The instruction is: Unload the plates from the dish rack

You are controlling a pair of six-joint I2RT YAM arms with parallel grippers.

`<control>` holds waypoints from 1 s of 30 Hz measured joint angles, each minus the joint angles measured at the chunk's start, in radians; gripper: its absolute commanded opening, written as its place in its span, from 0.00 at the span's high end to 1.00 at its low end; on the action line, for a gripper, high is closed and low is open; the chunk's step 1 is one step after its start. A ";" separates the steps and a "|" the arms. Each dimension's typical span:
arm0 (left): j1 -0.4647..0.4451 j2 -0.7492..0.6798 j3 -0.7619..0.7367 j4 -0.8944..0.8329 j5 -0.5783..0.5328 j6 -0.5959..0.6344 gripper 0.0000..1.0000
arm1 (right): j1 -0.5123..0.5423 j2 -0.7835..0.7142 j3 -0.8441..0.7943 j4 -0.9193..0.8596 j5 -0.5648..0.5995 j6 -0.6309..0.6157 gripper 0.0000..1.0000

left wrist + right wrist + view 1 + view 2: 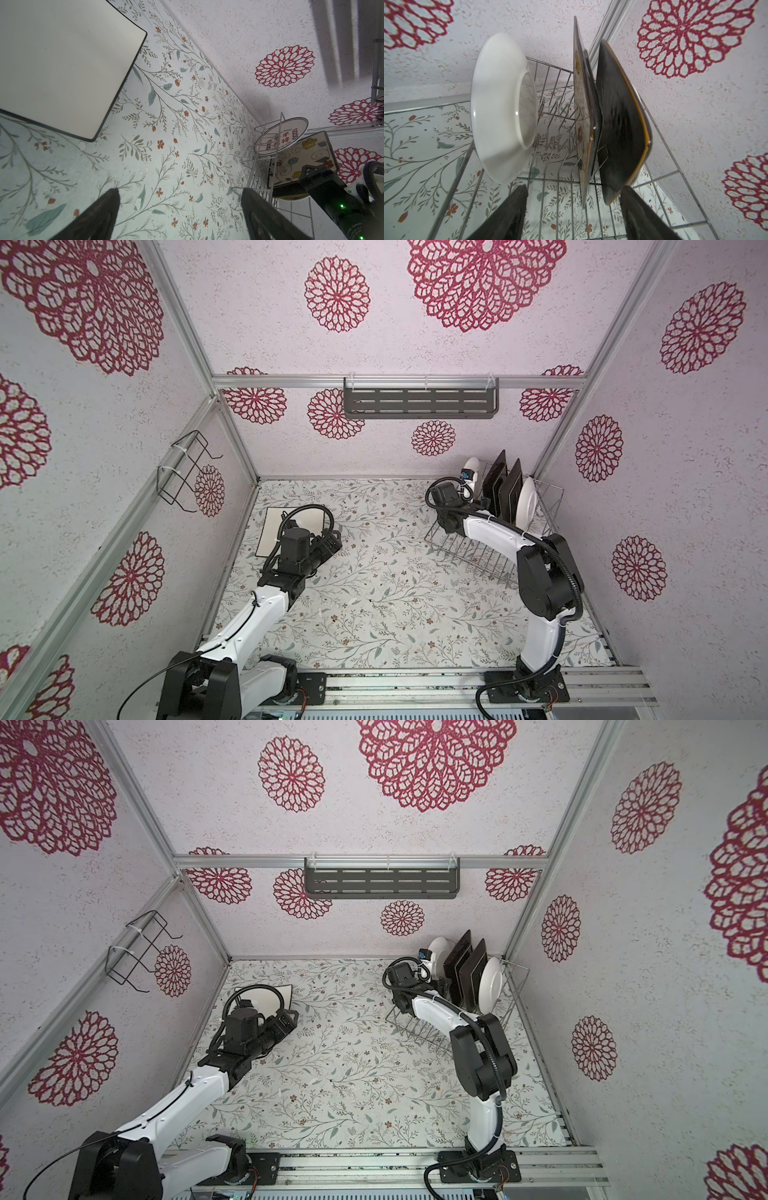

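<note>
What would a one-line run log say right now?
square white plate: flat on table | dish rack: four plates upright | left gripper: open, empty | right gripper: open, at rack's square plates

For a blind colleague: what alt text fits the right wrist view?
Open right gripper over the dish rack, fingers flanking the near edges of a flowered square plate and a dark-backed square plate; a round white plate stands upright beside them.

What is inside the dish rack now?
Four upright plates: two round white plates, two dark-backed square plates between them. The right arm hides part of the dish rack.
</note>
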 measured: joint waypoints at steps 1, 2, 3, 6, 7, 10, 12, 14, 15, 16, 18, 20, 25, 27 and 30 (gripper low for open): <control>0.000 0.001 0.000 0.002 0.000 0.000 0.04 | -0.003 0.003 0.000 0.003 0.000 -0.002 0.27; 0.000 0.002 0.000 0.004 0.001 0.000 0.04 | -0.006 0.008 0.000 0.006 0.000 -0.007 0.27; 0.000 0.002 0.000 0.006 0.001 0.000 0.04 | -0.009 0.013 0.000 0.008 0.000 -0.008 0.27; 0.000 0.002 0.002 0.010 0.002 0.000 0.04 | -0.015 0.024 0.000 0.010 0.001 -0.016 0.27; 0.000 0.002 0.002 0.013 0.003 0.000 0.04 | -0.017 0.026 0.000 0.010 0.001 -0.017 0.27; 0.000 0.002 0.003 0.014 0.004 0.000 0.04 | -0.020 0.026 0.000 0.013 0.001 -0.024 0.28; 0.000 0.002 0.003 0.014 0.004 0.000 0.04 | -0.021 0.026 0.000 0.027 0.002 -0.029 0.28; 0.000 0.002 0.003 0.014 0.004 0.000 0.04 | -0.022 0.026 0.000 0.036 0.001 -0.036 0.29; 0.000 0.002 0.003 0.015 0.005 0.000 0.04 | -0.023 0.026 0.000 0.041 0.001 -0.042 0.30; 0.000 0.003 0.003 0.015 0.005 0.000 0.04 | -0.024 0.026 0.000 0.047 0.001 -0.043 0.30; 0.000 0.005 0.003 0.015 0.007 0.000 0.04 | -0.028 0.026 0.000 0.060 0.001 -0.050 0.32; 0.000 0.008 0.004 0.017 0.008 0.000 0.04 | -0.034 0.026 0.000 0.069 0.001 -0.053 0.32; 0.000 0.010 0.006 0.019 0.008 0.000 0.04 | -0.048 0.026 -0.014 0.106 0.007 -0.074 0.34; 0.000 0.010 0.006 0.019 0.008 0.000 0.04 | -0.050 0.026 -0.031 0.122 0.008 -0.084 0.35; 0.000 0.010 0.013 0.017 0.008 0.000 0.04 | -0.053 0.027 -0.043 0.127 0.008 -0.093 0.36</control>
